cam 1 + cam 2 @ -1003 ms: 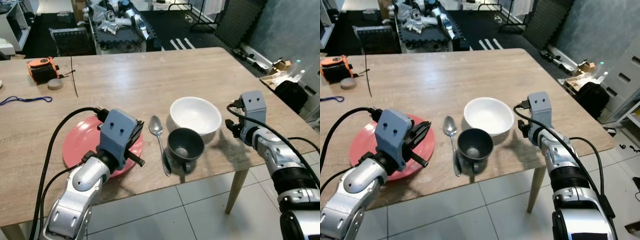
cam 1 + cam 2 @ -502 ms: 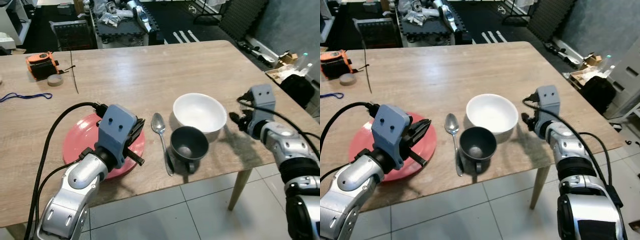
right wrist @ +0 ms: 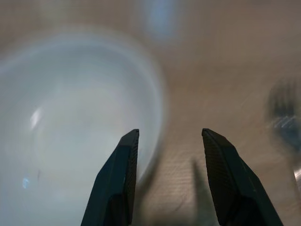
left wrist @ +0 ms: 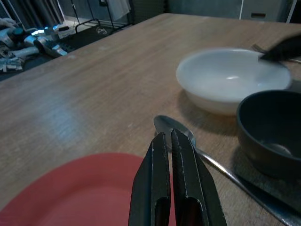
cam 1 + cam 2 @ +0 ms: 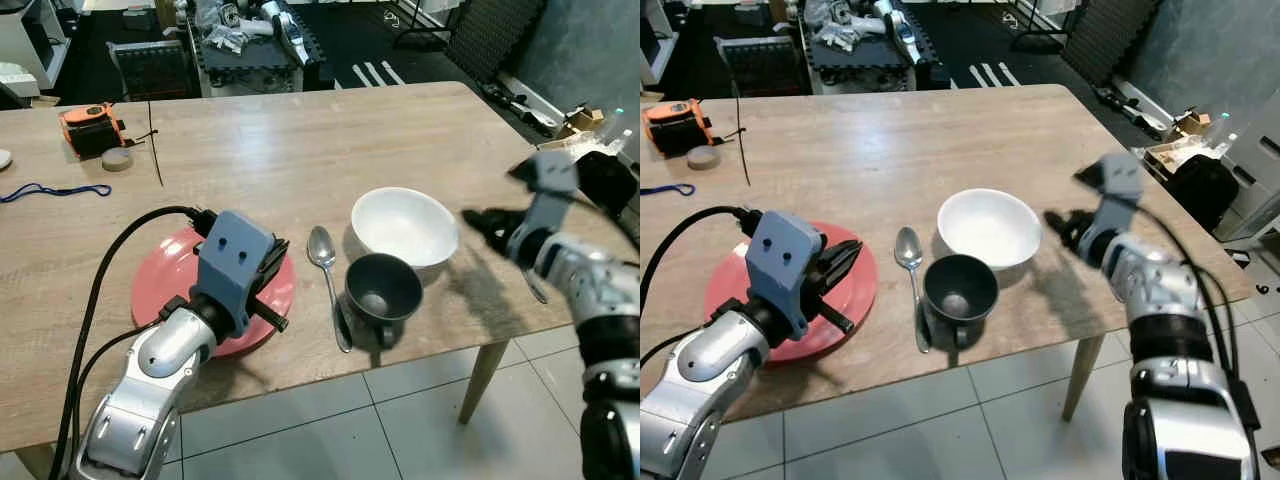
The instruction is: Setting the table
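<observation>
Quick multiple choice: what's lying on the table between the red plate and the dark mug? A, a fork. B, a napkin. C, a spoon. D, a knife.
C: a metal spoon lies on the wood between the red plate and the dark mug, its bowl pointing toward the far side of the table.

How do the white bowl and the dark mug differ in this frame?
The white bowl is wide and shallow; the dark mug is narrower, deeper and has a handle. The bowl sits farther from the table edge, the mug just in front of it. The right gripper, open, reaches toward the bowl; none is at the mug. Both stand upright.
</observation>
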